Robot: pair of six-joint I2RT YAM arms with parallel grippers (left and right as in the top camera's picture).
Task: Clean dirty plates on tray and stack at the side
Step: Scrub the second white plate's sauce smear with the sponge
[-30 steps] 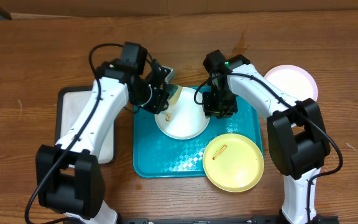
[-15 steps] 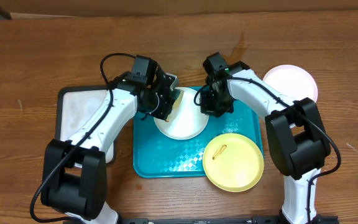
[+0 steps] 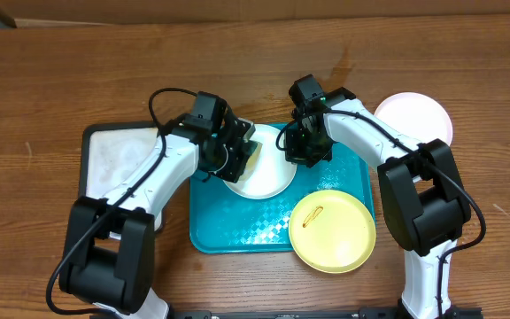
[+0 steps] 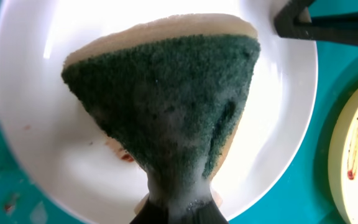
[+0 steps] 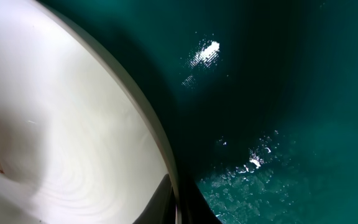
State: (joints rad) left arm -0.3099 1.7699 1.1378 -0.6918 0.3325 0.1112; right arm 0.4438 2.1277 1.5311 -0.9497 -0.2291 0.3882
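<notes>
A white plate (image 3: pixel 264 177) lies at the back of the turquoise tray (image 3: pixel 237 230). My left gripper (image 3: pixel 242 152) is shut on a green-and-yellow sponge (image 4: pixel 166 106), which is pressed on the plate's (image 4: pixel 278 124) left part. A small red-brown smear (image 4: pixel 126 157) shows beside the sponge. My right gripper (image 3: pixel 297 146) is shut on the plate's right rim (image 5: pixel 166 155), one finger on each side of it. A yellow plate (image 3: pixel 332 230) with a brown smear overhangs the tray's front right corner. A third pale plate (image 3: pixel 414 115) lies on the table at the right.
A black-rimmed tray with a white surface (image 3: pixel 113 159) lies just left of the turquoise tray, under my left arm. A tan box edge (image 3: pixel 237 9) runs along the back of the wooden table.
My left gripper has lowered the sponge onto the white plate. My right gripper has closed on the plate's rim.
</notes>
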